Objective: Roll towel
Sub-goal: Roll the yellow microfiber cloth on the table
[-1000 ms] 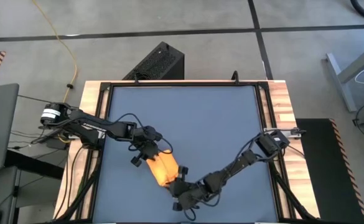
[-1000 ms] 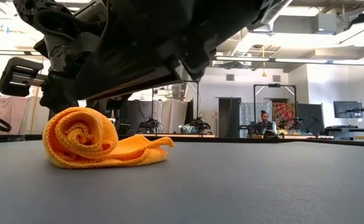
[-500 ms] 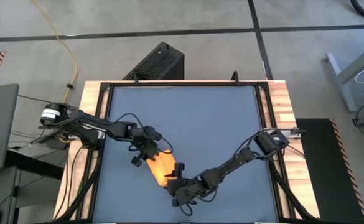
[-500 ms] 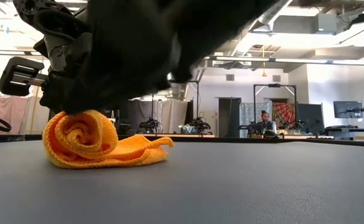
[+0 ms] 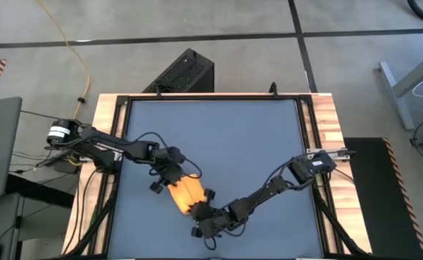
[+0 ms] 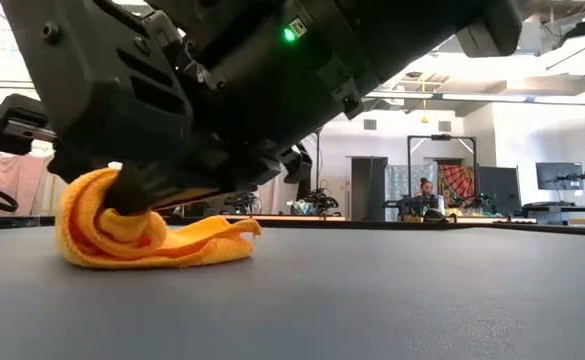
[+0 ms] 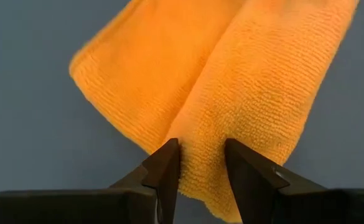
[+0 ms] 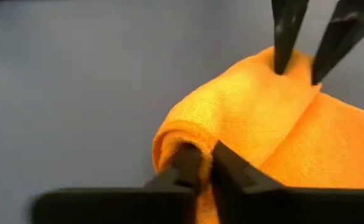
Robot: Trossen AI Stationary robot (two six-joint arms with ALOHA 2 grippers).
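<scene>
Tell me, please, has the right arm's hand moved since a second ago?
Yes. In the high view the right hand has slid toward the table's left wooden edge, closing onto the near end of the yellow-orange cloth towel.

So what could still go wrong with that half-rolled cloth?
1. The right tool pinches only the rolled edge of the towel; the thin fabric could slip out and the roll spring open.
2. The left tool grips the roll's other end. If the two tools turn unevenly, the roll may come out skewed or cone-shaped.
3. A flat tail of towel lies on the table; it might drag or bunch up instead of winding in.
</scene>
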